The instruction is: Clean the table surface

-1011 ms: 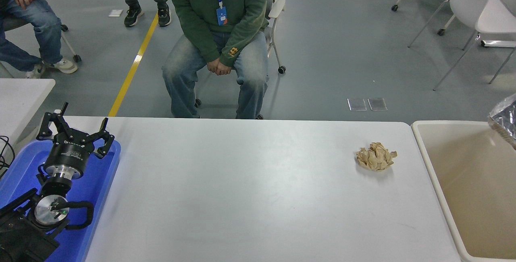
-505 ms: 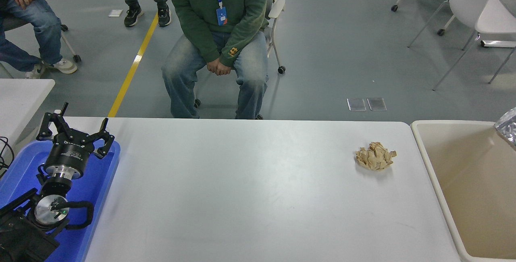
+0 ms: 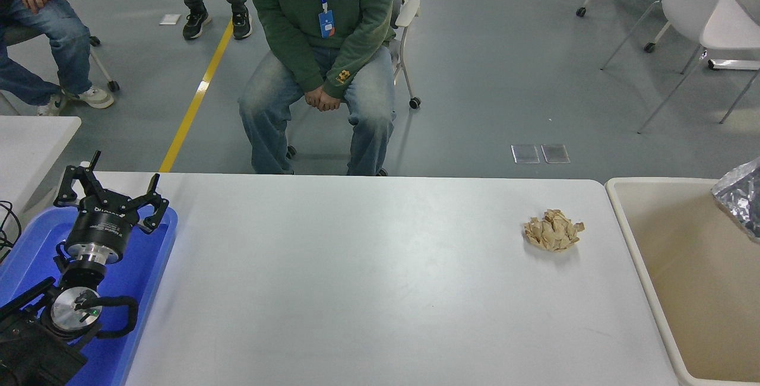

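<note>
The white-grey table surface [image 3: 356,273] fills the lower half of the head view. A crumpled brown paper wad [image 3: 553,230] lies on it near the right end. My left gripper [image 3: 113,189] is parked at the lower left over a blue tray [image 3: 145,279], its fingers spread open and holding nothing. My right gripper is out of view. A crinkled silver foil thing [image 3: 741,196] pokes in from the right edge above a beige bin [image 3: 630,237]; what holds it is hidden.
The beige bin stands flush against the table's right end. A person in a green hoodie [image 3: 323,24] sits just behind the far edge, hands in lap. A smaller white table corner [image 3: 35,136] is at the left. White chairs [image 3: 706,12] stand at the back right.
The silver foil thing drew back toward the right edge, then came in again slightly lower. A tan bit seen under it one second ago no longer shows. The left arm stayed still.
</note>
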You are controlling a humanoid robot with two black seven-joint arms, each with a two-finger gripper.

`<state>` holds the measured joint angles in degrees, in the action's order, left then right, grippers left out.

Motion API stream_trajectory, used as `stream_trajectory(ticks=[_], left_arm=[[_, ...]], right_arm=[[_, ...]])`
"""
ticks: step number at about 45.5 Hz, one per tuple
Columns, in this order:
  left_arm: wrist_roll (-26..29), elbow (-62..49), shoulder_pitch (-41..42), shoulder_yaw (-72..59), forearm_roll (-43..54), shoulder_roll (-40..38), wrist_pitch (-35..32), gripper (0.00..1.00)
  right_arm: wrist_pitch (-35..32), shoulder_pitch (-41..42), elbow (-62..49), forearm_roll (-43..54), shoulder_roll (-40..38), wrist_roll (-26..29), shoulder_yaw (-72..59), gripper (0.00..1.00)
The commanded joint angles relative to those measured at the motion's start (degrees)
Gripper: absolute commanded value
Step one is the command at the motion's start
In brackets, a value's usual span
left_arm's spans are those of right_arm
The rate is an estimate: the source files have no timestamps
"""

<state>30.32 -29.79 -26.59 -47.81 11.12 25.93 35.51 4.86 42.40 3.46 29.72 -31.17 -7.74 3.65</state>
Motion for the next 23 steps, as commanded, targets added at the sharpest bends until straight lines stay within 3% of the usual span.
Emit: stream_trajectory(ticks=[1, 23], left_arm=[[0.0, 0.0, 0.0, 0.0, 0.0, 0.0, 0.0, 1.00], [0.0, 0.0, 0.0, 0.0, 0.0, 0.0, 0.0, 1.00]], right_arm=[[0.3, 0.2, 0.0, -2.5, -0.1, -0.1, 0.0, 1.00], [0.3, 0.7, 0.1, -2.5, -0.2, 0.0, 0.0, 1.00]])
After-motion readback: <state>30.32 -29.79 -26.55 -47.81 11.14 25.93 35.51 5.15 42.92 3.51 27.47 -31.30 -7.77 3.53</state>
